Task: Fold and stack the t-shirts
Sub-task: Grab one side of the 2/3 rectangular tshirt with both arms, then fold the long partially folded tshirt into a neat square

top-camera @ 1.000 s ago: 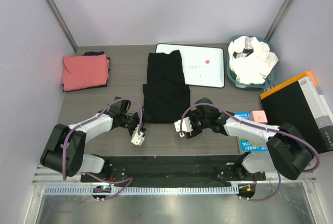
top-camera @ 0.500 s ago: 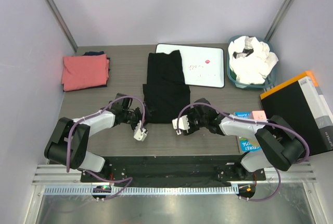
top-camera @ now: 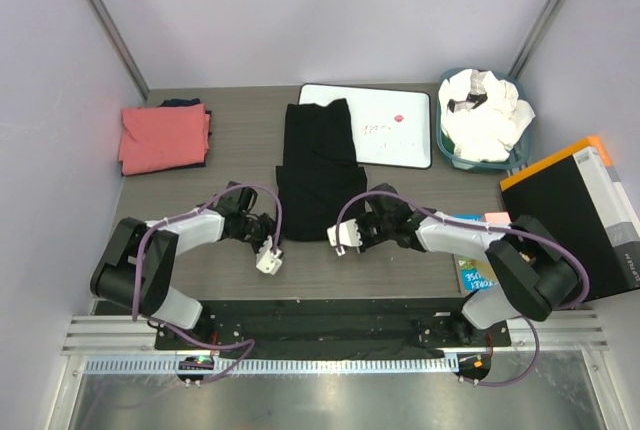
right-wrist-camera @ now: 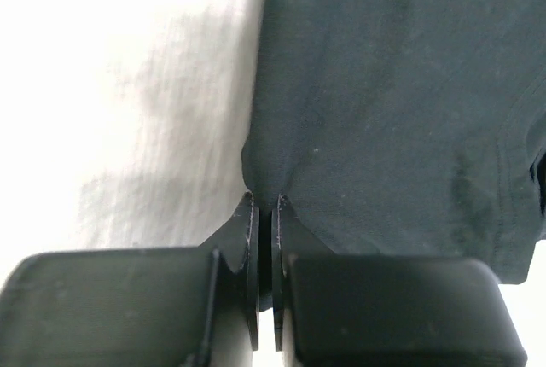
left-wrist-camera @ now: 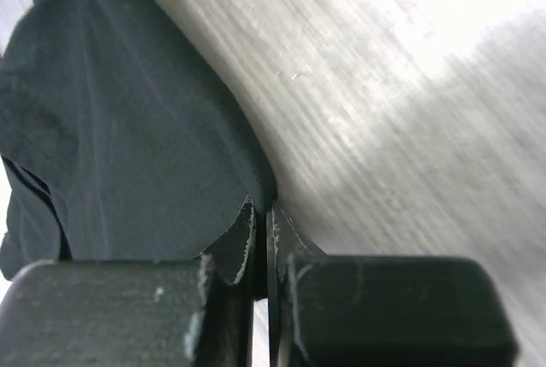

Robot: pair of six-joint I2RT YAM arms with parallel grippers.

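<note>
Left claw (left-wrist-camera: 262, 218) pinched fully closed on near-left hem corner of black tee (top-camera: 320, 180). Right claw (right-wrist-camera: 264, 209) same on near-right corner. Tee flat mid-table (top-camera: 240, 150), far end overlapping white board (top-camera: 395, 140).

Visible are a black t-shirt (top-camera: 320, 172), coral-pink t-shirt (top-camera: 163, 137), white t-shirts (top-camera: 487, 115).

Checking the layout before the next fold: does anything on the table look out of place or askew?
One thing: the black t-shirt lies with its far end over the left edge of the white board rather than flat on the table. The left hand and right hand pinch its near corners.
</note>
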